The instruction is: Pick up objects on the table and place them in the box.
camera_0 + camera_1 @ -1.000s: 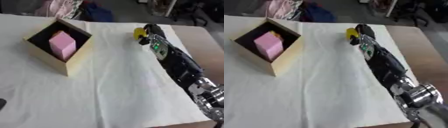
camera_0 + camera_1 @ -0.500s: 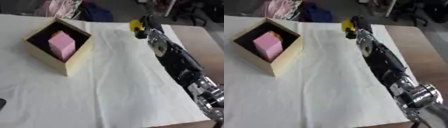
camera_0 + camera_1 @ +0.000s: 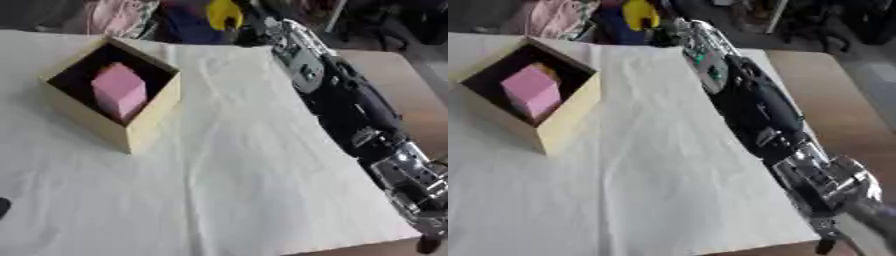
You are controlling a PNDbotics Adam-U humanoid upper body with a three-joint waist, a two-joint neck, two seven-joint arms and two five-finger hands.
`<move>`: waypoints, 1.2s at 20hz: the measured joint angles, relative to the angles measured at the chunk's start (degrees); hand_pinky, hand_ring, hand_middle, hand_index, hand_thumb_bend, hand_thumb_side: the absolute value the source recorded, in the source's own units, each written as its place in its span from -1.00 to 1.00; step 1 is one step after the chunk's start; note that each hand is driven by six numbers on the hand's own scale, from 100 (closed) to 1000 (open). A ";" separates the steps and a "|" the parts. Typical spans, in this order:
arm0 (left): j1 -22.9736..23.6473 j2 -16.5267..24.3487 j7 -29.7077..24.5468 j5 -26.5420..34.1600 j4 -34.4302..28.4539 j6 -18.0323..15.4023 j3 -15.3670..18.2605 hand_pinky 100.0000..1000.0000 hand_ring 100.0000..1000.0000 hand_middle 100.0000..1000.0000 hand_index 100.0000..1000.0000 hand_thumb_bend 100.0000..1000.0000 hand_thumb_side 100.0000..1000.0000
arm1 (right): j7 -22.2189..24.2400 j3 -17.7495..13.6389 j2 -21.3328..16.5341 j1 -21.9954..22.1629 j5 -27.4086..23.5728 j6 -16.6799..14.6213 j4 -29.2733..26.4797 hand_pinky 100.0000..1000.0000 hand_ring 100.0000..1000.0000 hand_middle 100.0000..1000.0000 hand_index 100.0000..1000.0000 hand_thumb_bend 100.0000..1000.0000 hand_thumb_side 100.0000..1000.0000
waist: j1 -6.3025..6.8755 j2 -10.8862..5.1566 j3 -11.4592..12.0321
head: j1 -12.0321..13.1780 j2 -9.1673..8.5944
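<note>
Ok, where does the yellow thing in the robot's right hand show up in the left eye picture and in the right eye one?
Left eye view: the yellow object sits at the top edge, just right of centre, at the tip of the right hand.
Right eye view: it is at the top edge, left of centre.
Shared landmark: the box holding the pink block lies below and left of it in both.

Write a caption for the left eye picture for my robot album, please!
The robot's right hand holds a yellow object up above the table, near the box with a pink block inside.
</note>
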 measured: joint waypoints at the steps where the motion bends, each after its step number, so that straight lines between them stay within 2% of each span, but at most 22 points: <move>1: -0.01 0.00 -0.02 0.00 0.00 -0.01 -0.01 0.49 0.17 0.62 0.58 0.30 -0.28 | 1.80 0.68 0.59 -0.48 -0.25 -0.76 -0.97 0.43 0.12 0.00 0.21 -1.00 -1.00 | 0.00 0.00 0.06 | -0.16 0.00; 5: -0.11 0.00 -0.10 0.02 0.00 -0.03 -0.04 0.49 0.17 0.62 0.58 0.30 -0.28 | 7.14 2.62 3.76 -1.96 -0.31 -3.20 -2.03 0.45 0.17 0.11 0.31 -1.00 -1.00 | 0.00 0.00 0.62 | -0.89 0.00; 8: -0.16 0.00 -0.22 0.05 0.00 -0.10 -0.06 0.49 0.17 0.62 0.58 0.30 -0.28 | 8.95 3.23 6.29 -2.62 0.82 -4.40 -0.33 0.46 0.21 0.20 0.40 -1.00 -1.00 | 0.00 0.00 1.07 | -1.40 0.00; 10: -0.34 0.00 -0.33 0.15 0.00 -0.12 -0.08 0.49 0.17 0.62 0.58 0.31 -0.28 | 9.20 3.25 7.78 -2.99 2.14 -4.86 1.39 0.46 0.22 0.24 0.44 -1.00 -1.00 | 0.00 0.00 1.36 | -1.59 -0.01; 15: -0.53 0.00 -0.48 0.25 0.00 -0.09 -0.28 0.49 0.17 0.62 0.58 0.31 -0.28 | 7.84 3.17 10.24 -3.44 5.34 -5.30 5.46 0.46 0.25 0.29 0.48 -0.99 -0.70 | 0.00 0.00 1.85 | -2.06 -0.04; 18: -0.58 -0.01 -0.63 0.35 0.00 -0.08 -0.41 0.49 0.17 0.62 0.58 0.30 -0.28 | 6.61 2.47 11.25 -3.51 7.36 -4.61 8.29 0.46 0.25 0.31 0.50 -0.96 -0.62 | 0.00 0.00 2.51 | -2.45 -0.08; 21: -0.65 -0.01 -0.74 0.44 0.00 -0.15 -0.44 0.49 0.17 0.62 0.58 0.31 -0.29 | 5.34 1.36 12.00 -4.10 9.16 -3.69 11.17 0.47 0.28 0.39 0.58 -0.78 -0.48 | -0.11 0.00 3.27 | -2.84 -0.14; 24: -0.74 -0.01 -0.81 0.47 0.00 -0.21 -0.48 0.49 0.17 0.62 0.58 0.31 -0.29 | 4.45 0.48 12.66 -4.39 10.63 -3.26 13.66 0.50 0.35 0.54 0.75 -0.55 -0.29 | -0.40 0.00 3.81 | -3.01 -0.38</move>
